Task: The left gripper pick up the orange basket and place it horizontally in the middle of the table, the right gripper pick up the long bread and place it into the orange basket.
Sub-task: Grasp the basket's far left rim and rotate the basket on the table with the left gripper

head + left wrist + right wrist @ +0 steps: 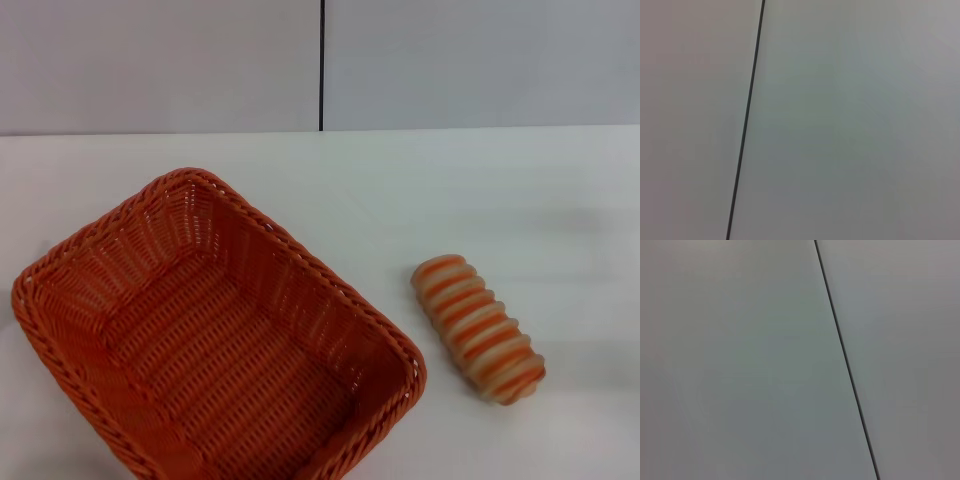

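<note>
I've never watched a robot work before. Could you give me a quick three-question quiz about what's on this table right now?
1. True or false: the long bread already lies inside the orange basket.
2. Which side of the basket is the bread on, the robot's left or right?
3. Multiple choice: what does the basket hold? A) another loaf B) nothing C) a robot hand

Key:
1. False; it lies on the white table, apart from the basket.
2. Right.
3. B. Neither hand shows in any view; both wrist views show only a plain grey wall.

Soft even light, faint shadows
</note>
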You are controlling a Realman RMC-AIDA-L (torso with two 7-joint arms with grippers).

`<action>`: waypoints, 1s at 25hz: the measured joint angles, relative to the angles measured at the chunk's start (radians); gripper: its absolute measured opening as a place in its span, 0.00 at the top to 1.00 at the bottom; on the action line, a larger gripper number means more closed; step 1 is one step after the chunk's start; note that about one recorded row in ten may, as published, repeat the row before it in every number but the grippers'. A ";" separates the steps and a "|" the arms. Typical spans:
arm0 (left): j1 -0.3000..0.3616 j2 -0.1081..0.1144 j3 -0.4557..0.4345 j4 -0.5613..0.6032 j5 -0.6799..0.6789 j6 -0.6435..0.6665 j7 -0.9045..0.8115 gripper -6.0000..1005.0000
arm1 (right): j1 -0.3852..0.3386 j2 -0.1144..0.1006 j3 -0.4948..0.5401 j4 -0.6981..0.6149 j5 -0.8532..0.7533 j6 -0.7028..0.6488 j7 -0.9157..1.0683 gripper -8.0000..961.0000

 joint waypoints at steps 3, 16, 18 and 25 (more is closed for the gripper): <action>-0.008 -0.002 -0.001 -0.009 -0.001 -0.002 0.003 0.18 | -0.001 0.000 0.004 -0.002 0.000 0.001 0.000 0.34; -0.024 0.004 0.074 0.096 0.000 0.015 -0.074 0.19 | -0.011 0.001 0.011 0.011 0.002 0.003 0.000 0.34; -0.037 0.003 0.124 0.174 0.001 -0.005 -0.146 0.19 | -0.016 0.001 0.011 0.014 0.001 -0.008 0.000 0.34; -0.076 0.000 0.274 0.627 0.005 -0.051 -0.640 0.19 | -0.026 0.003 0.008 0.021 0.000 -0.025 0.005 0.35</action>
